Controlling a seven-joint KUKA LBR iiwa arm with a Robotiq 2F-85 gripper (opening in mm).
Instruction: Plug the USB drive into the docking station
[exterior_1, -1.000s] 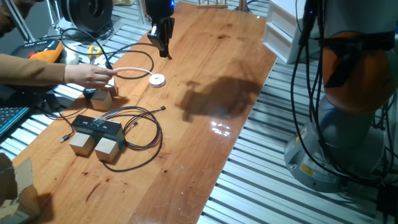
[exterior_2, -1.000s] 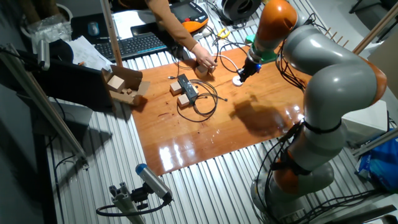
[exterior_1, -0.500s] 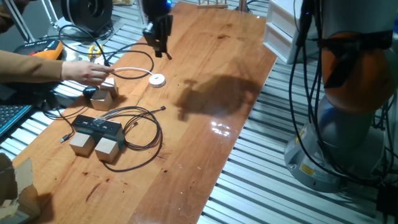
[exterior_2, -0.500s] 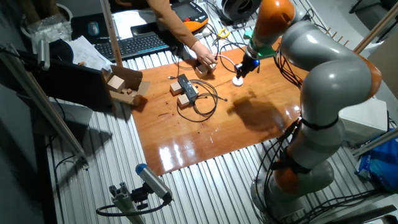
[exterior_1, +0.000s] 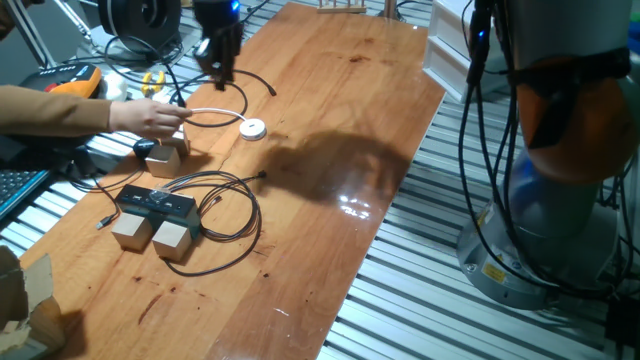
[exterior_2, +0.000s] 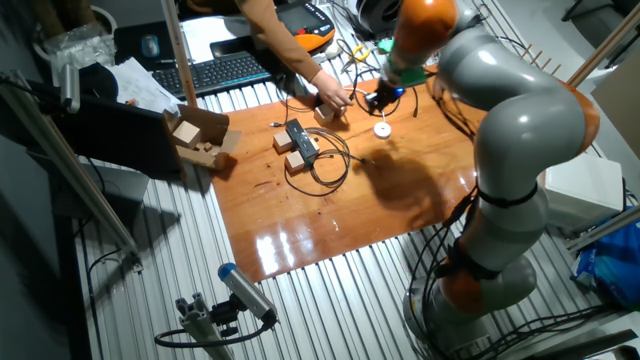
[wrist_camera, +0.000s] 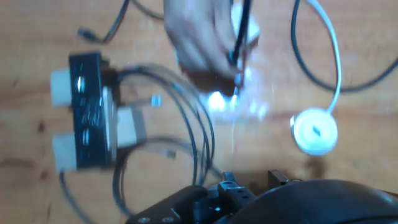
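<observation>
The docking station (exterior_1: 155, 204) is a flat black box standing against pale wooden cubes (exterior_1: 172, 240), with thin black cables looping off it; it also shows in the other fixed view (exterior_2: 300, 139) and, blurred, in the hand view (wrist_camera: 90, 112). My gripper (exterior_1: 218, 78) hangs over the table's far left edge, well beyond the dock and apart from it (exterior_2: 373, 99). Its fingers are dark and small, and they are part open. I cannot make out the USB drive in any view.
A person's hand (exterior_1: 150, 118) reaches in over two more wooden cubes (exterior_1: 165, 156) between gripper and dock. A white round puck (exterior_1: 253, 128) on a white cable lies nearby. A keyboard (exterior_2: 215, 72) and an orange device (exterior_1: 70, 85) sit off the table's left.
My gripper has travelled left along the far side of the table, towards the person's hand. The dock and cubes have stayed put.
</observation>
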